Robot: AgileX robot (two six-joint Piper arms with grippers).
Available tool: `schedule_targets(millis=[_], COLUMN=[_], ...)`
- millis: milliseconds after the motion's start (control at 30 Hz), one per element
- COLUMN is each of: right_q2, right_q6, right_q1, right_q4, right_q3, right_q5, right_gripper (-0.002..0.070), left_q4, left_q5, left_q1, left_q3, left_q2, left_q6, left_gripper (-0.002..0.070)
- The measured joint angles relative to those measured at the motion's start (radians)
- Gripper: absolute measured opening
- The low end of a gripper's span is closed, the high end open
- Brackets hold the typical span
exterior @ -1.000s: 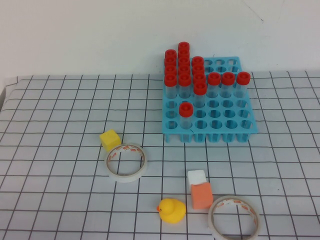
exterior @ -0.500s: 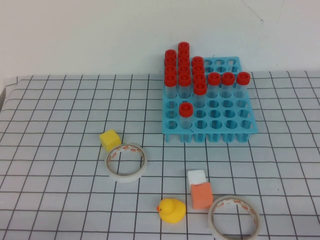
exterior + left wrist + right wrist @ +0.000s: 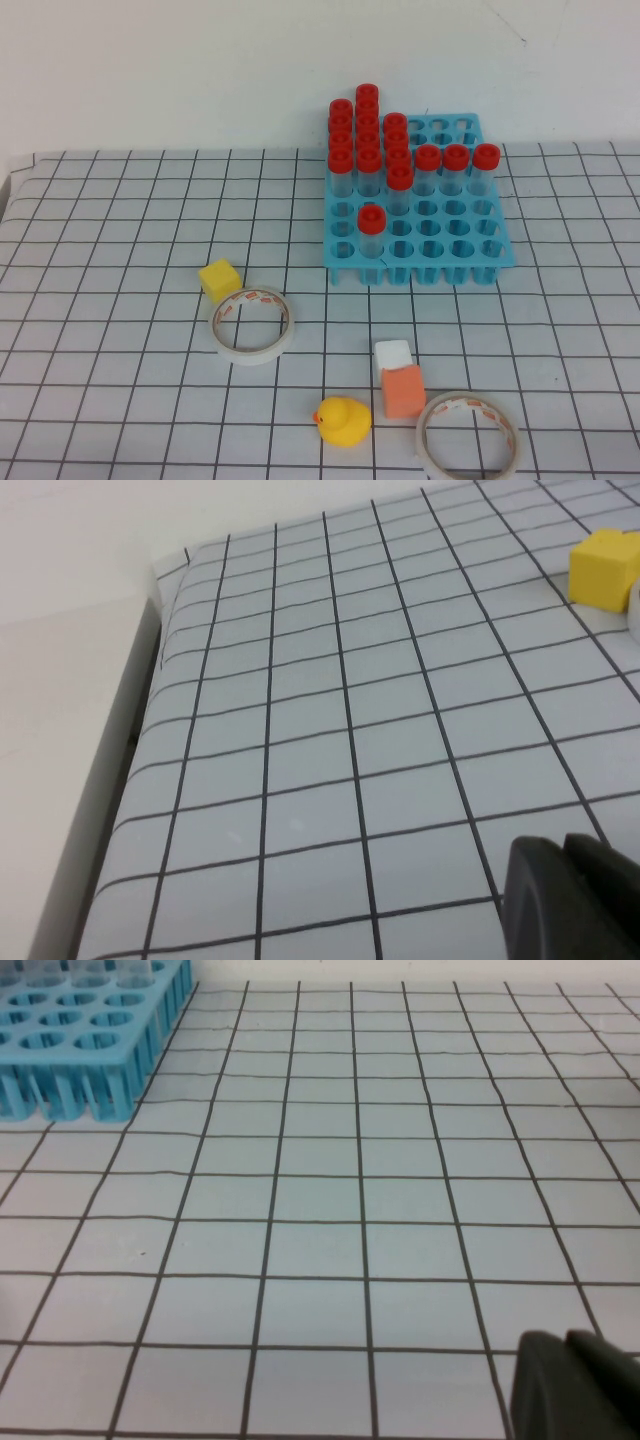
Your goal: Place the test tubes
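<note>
Test tubes [image 3: 372, 150] stand in the blue rack [image 3: 470, 250] — left gripper [image 3: 566, 865] by the table's left edge, right gripper [image 3: 568, 1360] over bare grid off the rack, both clenched empty; placing seems done, no loose tube to fetch

Legible text: none, in any view.
Left tape [image 3: 245, 352]: reddish print on inner core, too small to read.
Right tape [image 3: 466, 401]: reddish print along inner core, likewise too small to read.
Brands, numbers, signs: none made out on anything else in view.
</note>
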Motion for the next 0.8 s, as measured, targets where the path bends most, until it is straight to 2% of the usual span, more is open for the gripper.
schedule_targets(millis=[800], right_q2=[0.0], right_q6=[0.0], right_q1=[0.0], right_q4=[0.0], right_q3=[0.0], right_q5=[0.0], right_gripper=[-0.0001], left_q4=[-0.026], left_q5=[0.029], left_q1=[0.0], left_q3=[-0.002], left_q2=[0.0], left_q6=[0.022], left_gripper=[-0.0002])
